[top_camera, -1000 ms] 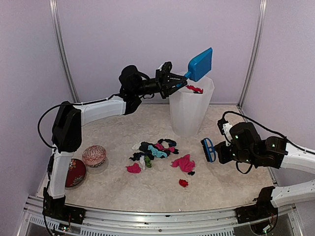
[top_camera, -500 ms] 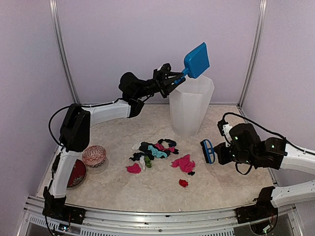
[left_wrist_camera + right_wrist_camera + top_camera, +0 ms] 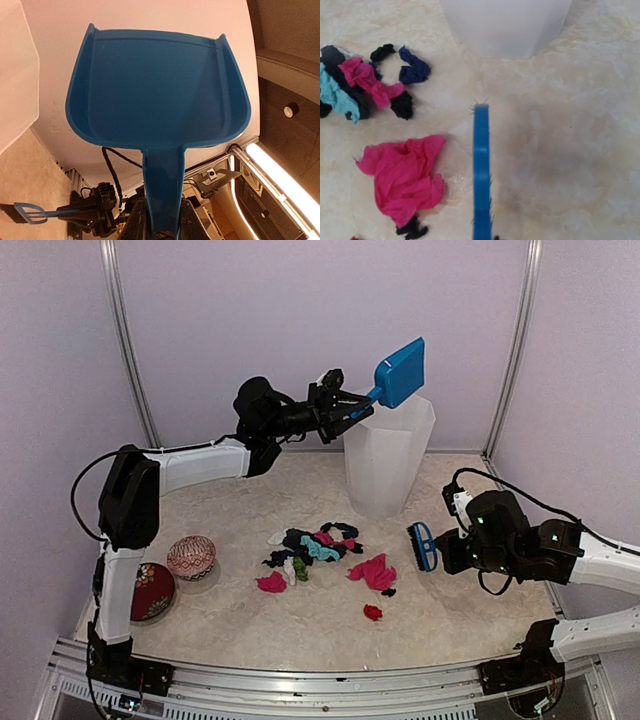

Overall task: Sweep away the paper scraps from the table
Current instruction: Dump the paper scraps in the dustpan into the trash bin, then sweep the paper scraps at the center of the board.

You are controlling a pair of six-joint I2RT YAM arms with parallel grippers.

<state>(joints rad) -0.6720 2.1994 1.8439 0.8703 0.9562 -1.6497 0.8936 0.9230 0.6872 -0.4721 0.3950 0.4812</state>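
Since a second ago the blue plastic dustpan (image 3: pixel 402 371) stays over the rim of the white faceted bin (image 3: pixel 385 465), empty, its handle clamped in the left fingers (image 3: pixel 351 406). The right fingers (image 3: pixel 441 545) stay closed on the blue brush (image 3: pixel 423 545). Crumpled paper scraps (image 3: pixel 320 550) lie mid-tabletop (image 3: pixel 470 615), between the bin and the near edge. Swinging the pan down could clip the bin and topple it.

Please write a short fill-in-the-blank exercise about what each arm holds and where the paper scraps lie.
1. The left gripper holds the dustpan over the white ____.
2. The right gripper holds a blue ____.
3. The paper scraps lie on the ____.
Missing words: bin; brush; table.
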